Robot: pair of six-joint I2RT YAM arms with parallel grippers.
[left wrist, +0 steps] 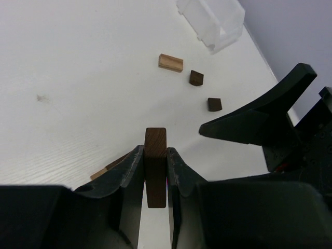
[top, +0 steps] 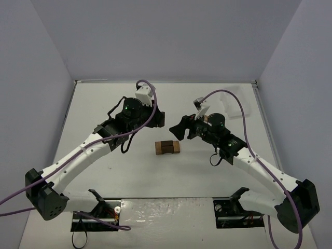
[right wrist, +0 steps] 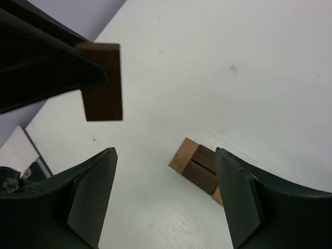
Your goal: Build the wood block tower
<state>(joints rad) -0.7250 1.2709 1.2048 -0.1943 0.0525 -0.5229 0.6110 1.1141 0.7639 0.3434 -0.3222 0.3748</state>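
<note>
Left pincer (left wrist: 154,152) is pressed together on a dark brown block (left wrist: 155,141), with one finger on each broad face. The block stands on its end between the fingers (left wrist: 130,168), and its upper part sticks out past the tips. In the right wrist view the same block (right wrist: 104,83) juts from a black finger of the left pincer and does not touch the tower. In the top view the left pincer (top: 157,119) is just to the far side of the counter's middle, a little to the left.

Right pincer (right wrist: 166,194) is spread wide and holds nothing. Its two grey pads (right wrist: 91,199) stand well apart, with the tower and the surface below showing between them. In the top view the right pincer (top: 180,129) faces the left one and is near to it.

The counter (top: 104,104) is white with a faint grain. A clear tray (left wrist: 228,28) stands at the far right of it.

The wood block tower (top: 167,147) lies in the middle of the counter, on the near side of both pincers and between them. It is low and flat, with a light tan piece at each end and dark pieces between. In the right wrist view the tower (right wrist: 199,168) shows between the open fingers, apart from both.

Three loose pieces lie on the counter between the tray and the right pincer, each apart from the others: a light tan block (left wrist: 170,62) and two small dark cubes (left wrist: 196,78) (left wrist: 214,104).
</note>
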